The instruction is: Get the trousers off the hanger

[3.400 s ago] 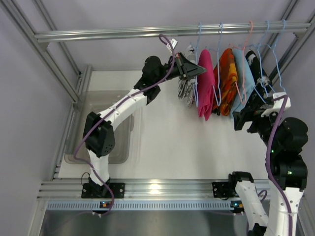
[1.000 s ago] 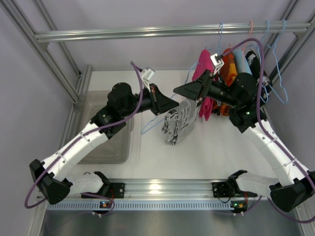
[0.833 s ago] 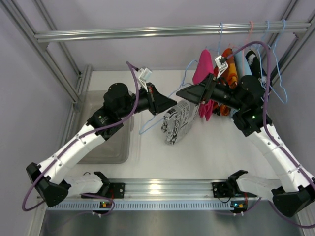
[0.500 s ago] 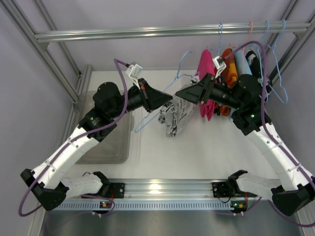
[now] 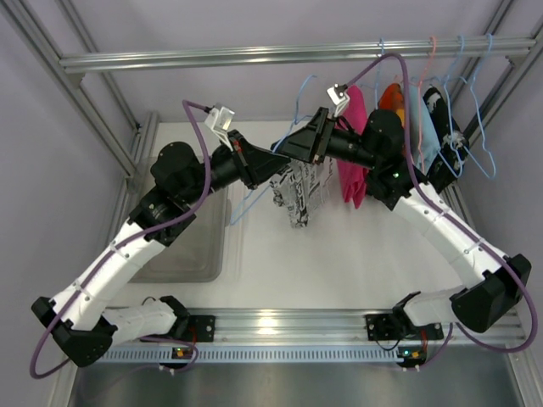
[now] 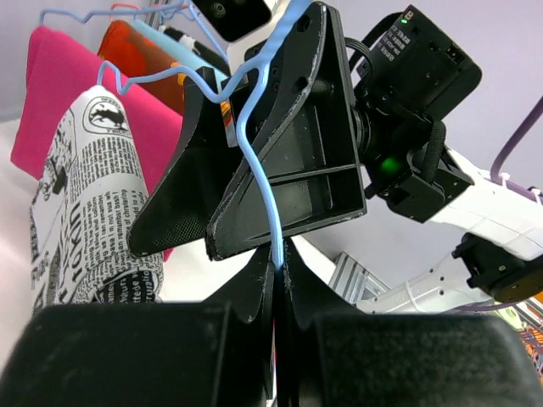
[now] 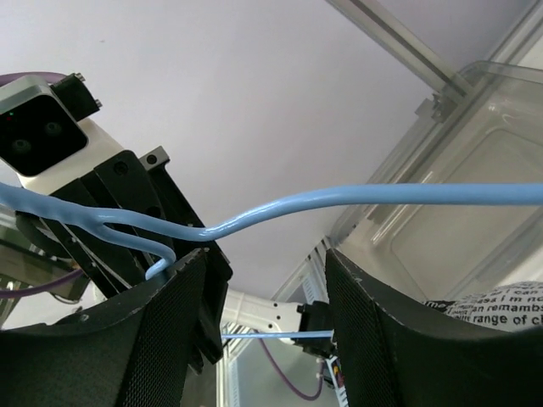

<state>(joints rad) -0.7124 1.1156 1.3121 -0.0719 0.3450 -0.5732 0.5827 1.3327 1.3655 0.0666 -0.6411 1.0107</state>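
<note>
The left gripper (image 6: 277,270) is closed tight on the thin light-blue wire of the hanger (image 6: 270,212). The right gripper (image 7: 265,259) is about half open and closing. Its black, finely dotted fingers (image 7: 170,339) are on either side of the same bent wire, which crosses the gap. The trousers (image 5: 297,193), soft white cloth with black newspaper print, hang on the hanger just below both grippers. The hanger's hook is below the metal rail (image 5: 254,56), apart from it. A pink garment (image 5: 352,161) hangs close on the hanger's right. To its left and below it are the white table (image 5: 339,263) and a clear plastic bin (image 5: 182,229).
</note>
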